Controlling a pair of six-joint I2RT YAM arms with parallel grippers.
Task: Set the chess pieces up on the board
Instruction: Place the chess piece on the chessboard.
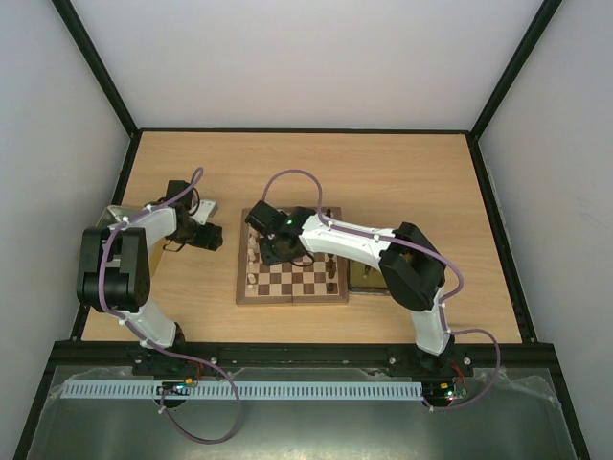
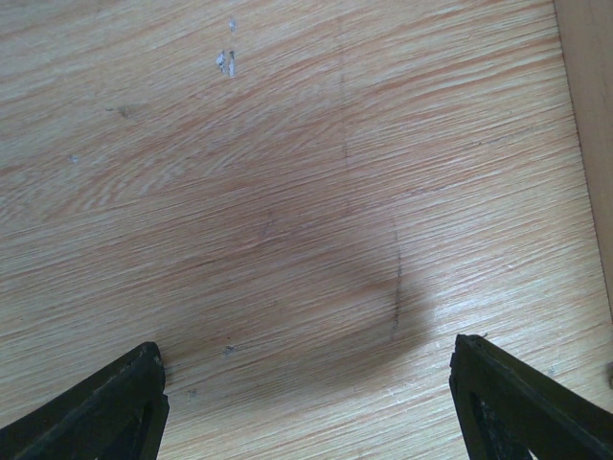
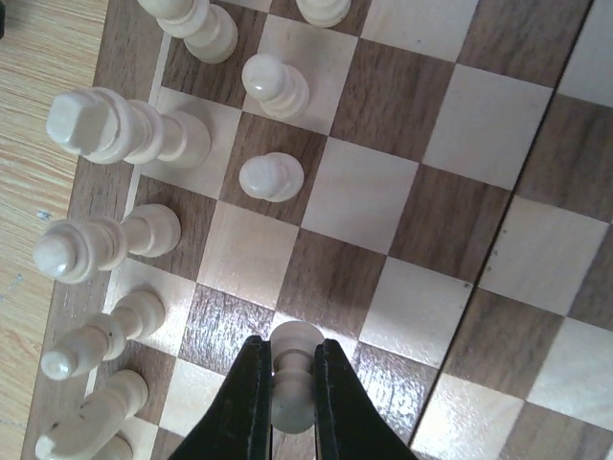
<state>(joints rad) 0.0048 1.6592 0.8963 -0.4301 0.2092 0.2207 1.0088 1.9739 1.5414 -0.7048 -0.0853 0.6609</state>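
The chessboard (image 1: 302, 280) lies at the table's middle and fills the right wrist view (image 3: 460, 125). Several cream pieces stand along its left edge (image 3: 124, 129), with cream pawns (image 3: 271, 176) one file in. Dark pieces (image 1: 331, 273) stand at the board's right edge. My right gripper (image 3: 292, 383) is shut on a cream pawn (image 3: 293, 379) and holds it over the board's left part (image 1: 273, 247). My left gripper (image 2: 306, 393) is open and empty above bare table, left of the board (image 1: 209, 235).
A shiny yellow-gold tray (image 1: 366, 280) lies against the board's right side, partly under my right arm. A dull tin (image 1: 120, 213) shows at the far left behind my left arm. The board's edge (image 2: 586, 125) shows at the right of the left wrist view.
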